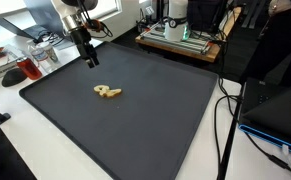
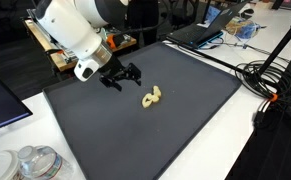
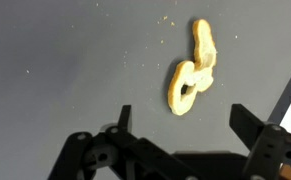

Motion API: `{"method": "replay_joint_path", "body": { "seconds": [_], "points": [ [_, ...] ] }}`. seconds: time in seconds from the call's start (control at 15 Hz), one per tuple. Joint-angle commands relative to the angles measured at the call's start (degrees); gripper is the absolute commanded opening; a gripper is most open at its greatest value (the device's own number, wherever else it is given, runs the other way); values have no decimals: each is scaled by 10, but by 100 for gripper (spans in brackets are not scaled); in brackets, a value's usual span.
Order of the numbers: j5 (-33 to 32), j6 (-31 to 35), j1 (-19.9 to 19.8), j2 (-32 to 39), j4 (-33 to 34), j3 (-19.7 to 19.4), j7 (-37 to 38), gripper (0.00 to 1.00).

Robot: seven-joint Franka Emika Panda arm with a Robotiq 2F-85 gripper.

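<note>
Pale yellow and looped like a small pretzel, the twist (image 3: 192, 70) lies flat on a dark grey mat (image 3: 55, 60), near the mat's middle in both exterior views. Nothing touches it.

The gripper (image 2: 125, 78) hangs over the mat, short of the twist and apart from it, with its jaws spread wide and nothing between them. In the wrist view the two fingertips (image 3: 123, 115) show at the bottom edge. The twist sits beyond them, roughly in line with the gap and a little toward one finger. In an exterior view the gripper (image 1: 89, 60) is clearly above the mat, not resting on it.

I judge this to be the approach stage, with no contact made. Taking hold from here would call for moving forward until the twist is centred between the fingers. The gripper would then come down until the tips nearly meet the mat, because the twist is thin and lies low. Closing across its narrower width seems safer than along its length, and the soft-looking mat may give a little under the tips.

Counted, there is one twist, one gripper and one mat. A few light specks (image 3: 165, 17) dot the mat near the twist, too small to count surely. Off the mat there is more than one laptop (image 2: 195, 35) and a tangle of cables (image 2: 270, 80) whose number I cannot tell.
</note>
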Motion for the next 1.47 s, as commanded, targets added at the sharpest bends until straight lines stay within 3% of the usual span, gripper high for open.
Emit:
{"method": "replay_joint_path", "body": {
  "seconds": [0.0, 0.4, 0.73, 0.87, 1.07, 1.4],
  "points": [
    [46, 38, 18, -86, -109, 2, -55, 100],
    [81, 128, 84, -175, -213, 1, -43, 100],
    [31, 215, 157, -249, -288, 13, 26, 100],
    [-19, 250, 188, -270, -308, 21, 92, 100],
    [-145, 284, 217, -276, -323, 32, 230, 100],
    [-383, 251, 228, -268, -296, 27, 460, 100]
  ]
}}
